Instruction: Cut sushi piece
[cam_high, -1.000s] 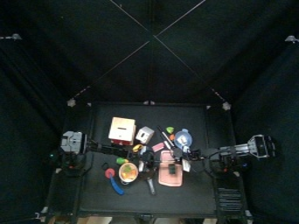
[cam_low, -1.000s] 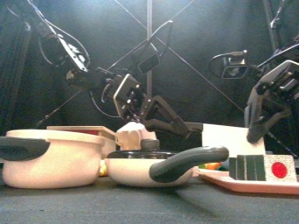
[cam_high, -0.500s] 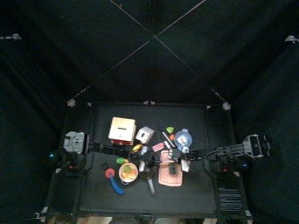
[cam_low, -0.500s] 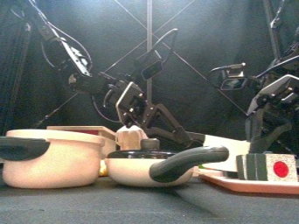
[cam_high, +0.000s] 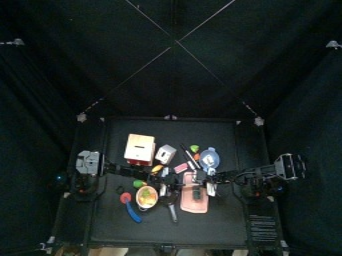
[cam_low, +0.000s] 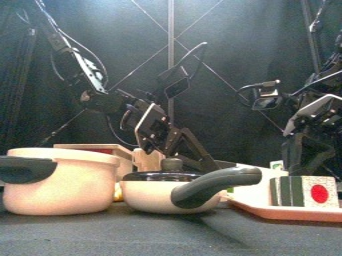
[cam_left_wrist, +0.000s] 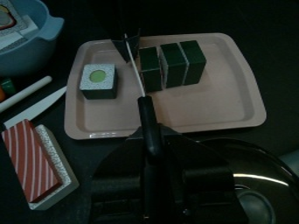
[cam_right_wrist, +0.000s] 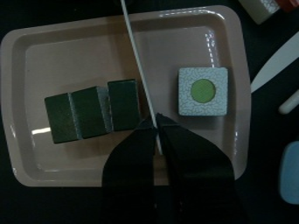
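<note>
R hand (cam_right_wrist: 156, 144) clamps knife (cam_right_wrist: 131, 52), blade betw sushi roll (cam_right_wrist: 96, 112) & cut piece (cam_right_wrist: 207, 92) on pink tray (cam_right_wrist: 70, 52). L hand: can't tell.

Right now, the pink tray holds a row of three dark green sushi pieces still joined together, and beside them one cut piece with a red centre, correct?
Nearly. The cut piece on the pink tray has a green centre, not red, as the right wrist view shows. The row of three sushi pieces is as you say.
</note>
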